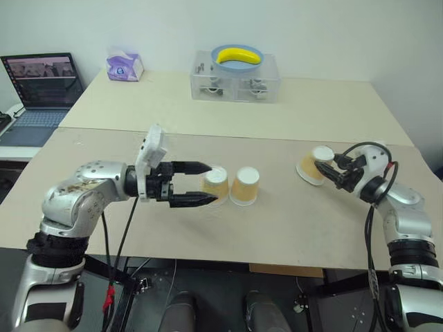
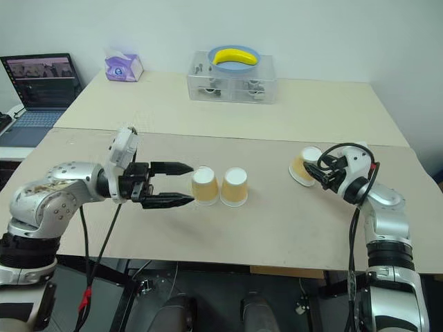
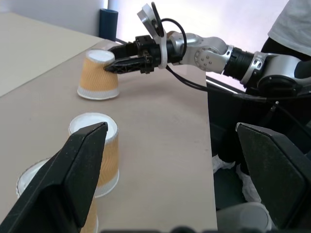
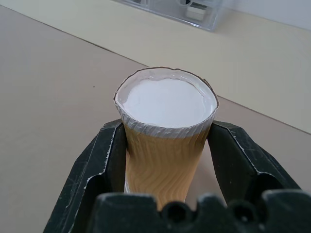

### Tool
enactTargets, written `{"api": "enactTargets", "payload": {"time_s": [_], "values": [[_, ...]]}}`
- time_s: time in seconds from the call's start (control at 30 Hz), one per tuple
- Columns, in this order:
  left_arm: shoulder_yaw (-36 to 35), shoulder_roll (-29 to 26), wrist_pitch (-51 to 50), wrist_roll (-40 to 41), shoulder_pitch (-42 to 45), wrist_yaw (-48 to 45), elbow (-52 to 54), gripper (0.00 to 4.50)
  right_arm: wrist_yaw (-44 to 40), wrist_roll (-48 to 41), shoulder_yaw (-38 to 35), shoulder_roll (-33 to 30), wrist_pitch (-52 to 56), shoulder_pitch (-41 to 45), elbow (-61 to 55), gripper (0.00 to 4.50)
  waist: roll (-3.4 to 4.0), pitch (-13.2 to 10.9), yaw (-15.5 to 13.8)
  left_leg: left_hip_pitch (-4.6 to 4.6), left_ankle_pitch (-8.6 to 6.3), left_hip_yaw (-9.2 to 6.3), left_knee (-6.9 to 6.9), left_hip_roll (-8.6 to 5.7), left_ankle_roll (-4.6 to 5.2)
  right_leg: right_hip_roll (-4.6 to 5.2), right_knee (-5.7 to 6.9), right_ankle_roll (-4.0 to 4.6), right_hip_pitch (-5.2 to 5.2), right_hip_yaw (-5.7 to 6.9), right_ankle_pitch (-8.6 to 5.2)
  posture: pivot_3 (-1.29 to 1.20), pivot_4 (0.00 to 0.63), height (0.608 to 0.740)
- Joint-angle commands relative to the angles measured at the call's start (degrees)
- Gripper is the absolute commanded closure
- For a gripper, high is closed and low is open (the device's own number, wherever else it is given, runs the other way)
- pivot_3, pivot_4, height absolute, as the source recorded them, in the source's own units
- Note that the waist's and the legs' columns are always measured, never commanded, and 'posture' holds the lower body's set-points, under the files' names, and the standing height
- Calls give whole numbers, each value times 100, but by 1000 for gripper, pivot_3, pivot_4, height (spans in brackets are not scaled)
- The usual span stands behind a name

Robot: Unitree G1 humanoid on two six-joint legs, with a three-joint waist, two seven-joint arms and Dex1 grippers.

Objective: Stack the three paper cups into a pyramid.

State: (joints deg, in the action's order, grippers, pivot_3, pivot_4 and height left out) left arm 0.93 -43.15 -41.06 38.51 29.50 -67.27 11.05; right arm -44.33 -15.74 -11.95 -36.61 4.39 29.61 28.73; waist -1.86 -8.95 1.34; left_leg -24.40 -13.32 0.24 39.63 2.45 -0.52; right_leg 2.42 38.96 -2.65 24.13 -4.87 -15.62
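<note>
Two paper cups stand upside down side by side at mid-table, the left cup [image 1: 216, 184] touching the right cup [image 1: 245, 186]. My left gripper [image 1: 213, 183] is open and level, its fingertips [image 1: 208, 200] reaching the near side of the left cup, both in front of it. At the right of the table the third paper cup [image 1: 313, 166] is upside down and tilted, its rim low on the table. My right gripper [image 4: 165, 141] is shut on that cup [image 4: 167, 102], squeezing its wall just below the white base.
On the rear table stand a clear plastic box [image 1: 235, 86] with a blue bowl and a banana [image 1: 237, 57], and a purple tissue box [image 1: 124, 67]. A laptop [image 1: 43, 86] sits off the left edge. A person's grey sleeve [image 3: 294, 24] is beyond the right arm.
</note>
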Motion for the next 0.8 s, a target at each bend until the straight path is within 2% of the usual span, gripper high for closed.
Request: {"api": "enactTargets", "payload": {"time_s": [0.03, 0.2, 0.3, 0.57, 0.8], "values": [[60, -306, 557, -540, -168, -250, -486, 0, -137, -175, -166, -61, -154, 252, -200, 1994, 8, -5, 3, 0, 0, 1, 0, 0, 0, 0, 0, 0, 0, 0, 0, 0, 150, 694], [-133, -490, 747, -688, -185, -353, -785, 0, -529, -655, -305, -170, 240, 589, -687, 1994, 20, -15, 2, -4, 0, 2, 0, 1, 0, 0, 0, 1, 4, 2, -1, 0, 150, 694], [-244, -476, 583, -552, -195, -306, -607, 0, -896, -1195, -301, -246, 923, 882, -1229, 1994, 52, -39, -6, -16, 0, 1, 5, 1, 0, 2, 1, 0, 11, 2, 0, 0, 150, 694], [-278, -398, 468, -518, -387, -201, -339, 0, -1526, -1970, 83, -272, 2352, 1519, -1944, 1994, 56, -41, -32, -20, -1, -4, 6, 5, 1, 1, -1, 2, 12, 12, -1, 0, 150, 694], [-333, -350, 330, -394, -257, -135, -317, 0, -1954, -1778, 750, -83, 2557, 1774, -1990, 1994, 56, -41, -24, -22, -1, -3, 6, 5, 1, 1, -1, 2, 15, 13, -1, 0, 150, 694]]}}
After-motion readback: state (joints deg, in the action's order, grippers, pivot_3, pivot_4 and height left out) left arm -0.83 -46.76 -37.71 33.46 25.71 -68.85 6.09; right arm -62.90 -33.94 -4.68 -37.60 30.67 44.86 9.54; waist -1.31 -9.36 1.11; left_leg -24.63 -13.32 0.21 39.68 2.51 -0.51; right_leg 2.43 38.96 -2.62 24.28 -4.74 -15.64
